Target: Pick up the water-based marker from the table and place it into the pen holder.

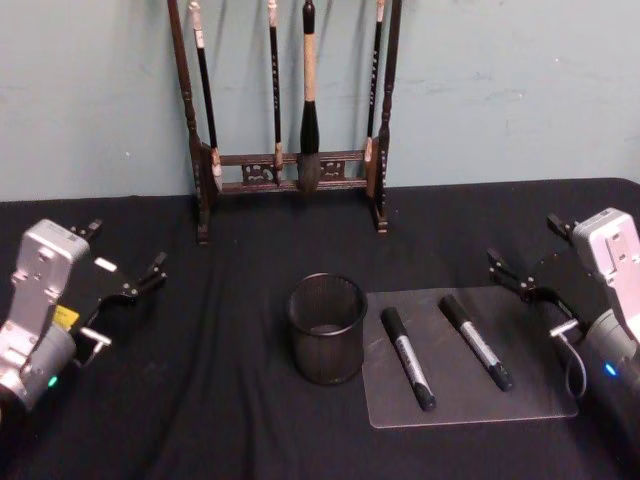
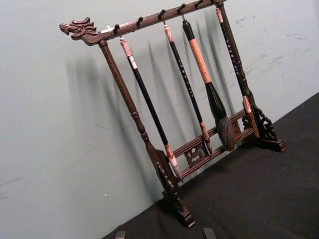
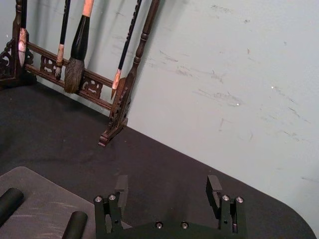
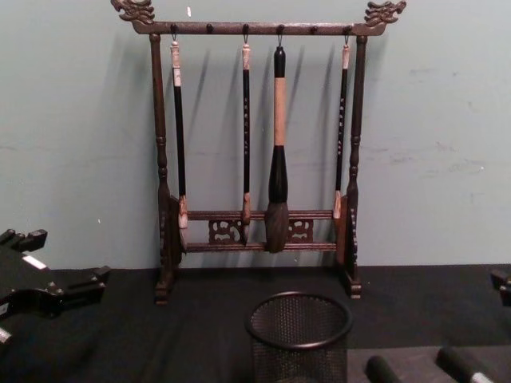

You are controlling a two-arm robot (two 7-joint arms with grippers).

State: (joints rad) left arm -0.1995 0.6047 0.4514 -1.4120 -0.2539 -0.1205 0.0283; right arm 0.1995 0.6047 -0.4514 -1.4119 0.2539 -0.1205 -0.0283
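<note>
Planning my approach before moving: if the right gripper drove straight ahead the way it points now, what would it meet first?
Probably nothing close: the right gripper, jaws open, points over the black table toward the wall. The brush rack stands off to one side, though depth is unclear.

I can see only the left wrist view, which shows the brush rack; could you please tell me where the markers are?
Observer: The left marker and right marker lie side by side on a clear mat, just right of the holder.
Operator: Is anything in the holder?
Observer: Nothing sticks out of it.
Operator: And the tools?
Observer: The right tool hovers open by the mat's far right corner; the left tool hovers open well left of the holder.
</note>
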